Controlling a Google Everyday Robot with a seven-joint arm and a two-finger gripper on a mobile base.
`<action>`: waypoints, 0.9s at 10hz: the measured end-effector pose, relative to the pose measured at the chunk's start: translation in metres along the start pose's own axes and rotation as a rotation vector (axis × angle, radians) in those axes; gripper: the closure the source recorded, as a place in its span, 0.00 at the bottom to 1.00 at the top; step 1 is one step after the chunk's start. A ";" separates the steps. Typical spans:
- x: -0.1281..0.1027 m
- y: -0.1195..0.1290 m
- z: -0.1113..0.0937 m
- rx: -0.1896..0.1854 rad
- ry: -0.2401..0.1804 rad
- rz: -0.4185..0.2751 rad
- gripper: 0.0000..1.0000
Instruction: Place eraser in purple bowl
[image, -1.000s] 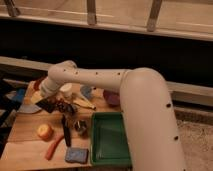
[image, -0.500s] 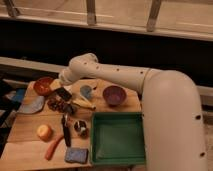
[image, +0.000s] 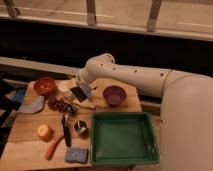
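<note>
Purple bowl (image: 114, 94) sits at 3 o'clock from claw (image: 80, 93), which is clamped on eraser (image: 78, 93), above table (image: 25, 130).

I see the gripper (image: 81, 91) under its smooth white plastic arm shell, clamped on the matt dark eraser (image: 78, 93). The purple bowl (image: 114, 95) looks glossy inside. The table (image: 25, 131) is pale, matt wood.
</note>
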 end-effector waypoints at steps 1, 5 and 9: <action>0.000 0.000 0.000 0.001 0.000 0.000 1.00; -0.002 -0.007 -0.008 0.049 -0.019 0.015 1.00; -0.018 -0.080 -0.078 0.262 -0.107 0.096 1.00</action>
